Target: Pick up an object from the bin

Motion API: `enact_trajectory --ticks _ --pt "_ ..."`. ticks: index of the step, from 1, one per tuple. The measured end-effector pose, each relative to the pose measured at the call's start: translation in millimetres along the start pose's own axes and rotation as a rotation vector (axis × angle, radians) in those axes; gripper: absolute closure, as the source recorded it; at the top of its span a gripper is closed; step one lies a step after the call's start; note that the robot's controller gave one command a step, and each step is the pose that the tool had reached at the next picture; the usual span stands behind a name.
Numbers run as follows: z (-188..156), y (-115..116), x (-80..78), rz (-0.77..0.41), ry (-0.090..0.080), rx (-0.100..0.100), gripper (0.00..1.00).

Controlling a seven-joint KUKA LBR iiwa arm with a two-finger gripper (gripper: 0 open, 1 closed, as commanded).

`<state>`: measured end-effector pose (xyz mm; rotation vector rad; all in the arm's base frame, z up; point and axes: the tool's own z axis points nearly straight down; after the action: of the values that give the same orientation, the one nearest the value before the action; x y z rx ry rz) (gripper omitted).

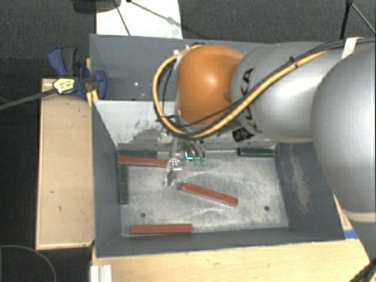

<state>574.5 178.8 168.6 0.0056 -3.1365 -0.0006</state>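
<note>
Flat reddish-brown bar (208,194), frame centre, lay beside jaws (open or closed: could not tell). Probably light, stiff, slick; take across narrow width.

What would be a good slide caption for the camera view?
Gripper low in the grey bin, beside the left end of a tilted reddish-brown bar lying mid-floor.

Robotics lab: cabled KUKA arm (294,110) over a grey metal bin (252,187).

Silver-grey arm (305,93), black KUKA lettering (247,98), orange domed wrist cover (202,81), yellow cables (156,93)
</note>
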Motion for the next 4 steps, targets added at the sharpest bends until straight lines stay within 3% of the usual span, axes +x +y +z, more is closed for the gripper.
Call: enact_trajectory --ticks 1,2,3,4 --pt "-4 -1 -2.1 0.004 -0.008 -0.001 0.0" --pt "43 -23 6.6 0.046 -0.014 -0.004 0.0" --pt "74 -44 -1.7 0.163 -0.007 -0.002 1.0" --pt "74 -45 -1.7 0.165 -0.007 -0.002 0.0"
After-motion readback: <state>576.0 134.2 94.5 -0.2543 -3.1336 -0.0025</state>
